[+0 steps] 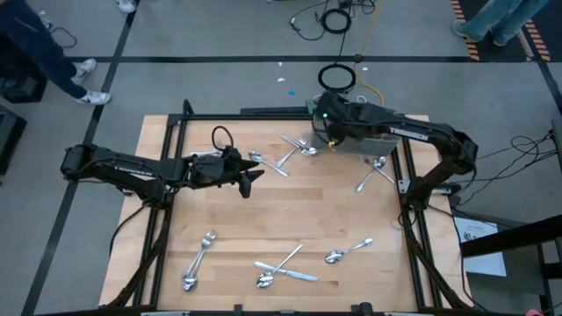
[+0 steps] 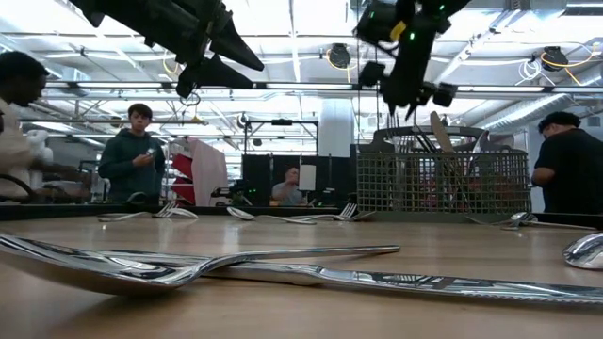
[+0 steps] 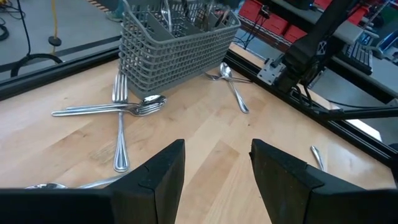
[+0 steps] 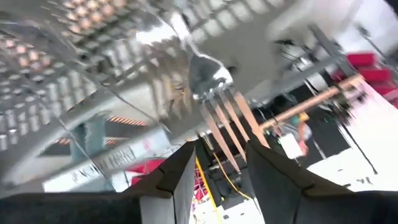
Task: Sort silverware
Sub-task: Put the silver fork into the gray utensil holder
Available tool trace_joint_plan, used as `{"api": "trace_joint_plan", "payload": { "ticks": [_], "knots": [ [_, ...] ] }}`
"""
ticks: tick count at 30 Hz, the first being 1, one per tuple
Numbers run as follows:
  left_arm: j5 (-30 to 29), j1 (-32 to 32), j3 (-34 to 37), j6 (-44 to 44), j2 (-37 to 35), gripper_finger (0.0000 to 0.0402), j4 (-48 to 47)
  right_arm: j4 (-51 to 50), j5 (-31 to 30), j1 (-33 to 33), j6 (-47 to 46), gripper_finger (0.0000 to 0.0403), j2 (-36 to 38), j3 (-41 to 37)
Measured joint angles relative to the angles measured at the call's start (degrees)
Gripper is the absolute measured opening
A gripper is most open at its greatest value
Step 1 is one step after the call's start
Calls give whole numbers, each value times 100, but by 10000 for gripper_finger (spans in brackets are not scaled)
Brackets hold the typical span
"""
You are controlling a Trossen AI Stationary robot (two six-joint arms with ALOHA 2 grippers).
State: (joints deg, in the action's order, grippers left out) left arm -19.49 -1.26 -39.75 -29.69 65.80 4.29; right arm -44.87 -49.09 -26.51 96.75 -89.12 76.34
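The grey wire-mesh basket (image 1: 376,142) stands at the table's far right with silverware upright in it. My right gripper (image 1: 332,140) hovers over the basket's left end, pointing down, open. In the blurred right wrist view a fork (image 4: 208,74) stands in the basket (image 4: 56,68), tines up, reaching between the gripper's (image 4: 221,162) fingers. My left gripper (image 1: 255,178) hangs open above the table's middle left, nothing between its fingers (image 3: 165,177). Loose silverware lies flat: a fork and spoon (image 3: 118,111) left of the basket, spoons (image 3: 233,90) in front of it. My right gripper comes from above with a finger on either side of the fork's tines (image 4: 227,121). The picture is blurred, and I cannot tell whether either finger touches them. The fork stands in the basket, tines up.
Near the front edge lie a fork and a spoon side by side, a crossed knife and spoons (image 1: 283,268) and a spoon (image 1: 347,253). Black frame rails (image 1: 408,189) border the table. People stand in the room behind (image 2: 141,151). Bare wood lies at the table's middle (image 1: 307,211).
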Motion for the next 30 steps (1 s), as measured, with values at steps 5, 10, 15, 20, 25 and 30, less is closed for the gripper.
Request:
{"api": "trace_joint_plan", "payload": {
  "ticks": [5, 10, 15, 20, 25, 30],
  "knots": [
    [0, -2, 0, 7, 0, 192, -4, 776, -13, 32, -231, 133, 487, 0],
    [0, 1, 0, 41, -2, 192, -26, 1137, -10, 221, -501, 132, 819, 9],
    [133, -1, -1, 157, -2, 192, -28, 750, 305, 377, -1630, 132, 872, 7],
    [230, 1, -2, 196, -2, 192, -64, 782, 1006, 810, -4779, 132, 879, 7],
    [336, 1, -2, 353, -2, 192, -94, 927, 2466, 1235, -8167, 132, 865, 7],
    [653, 1, -2, 502, -2, 192, -106, 1217, 4342, 1457, -10589, 132, 708, 7]
  ]
}}
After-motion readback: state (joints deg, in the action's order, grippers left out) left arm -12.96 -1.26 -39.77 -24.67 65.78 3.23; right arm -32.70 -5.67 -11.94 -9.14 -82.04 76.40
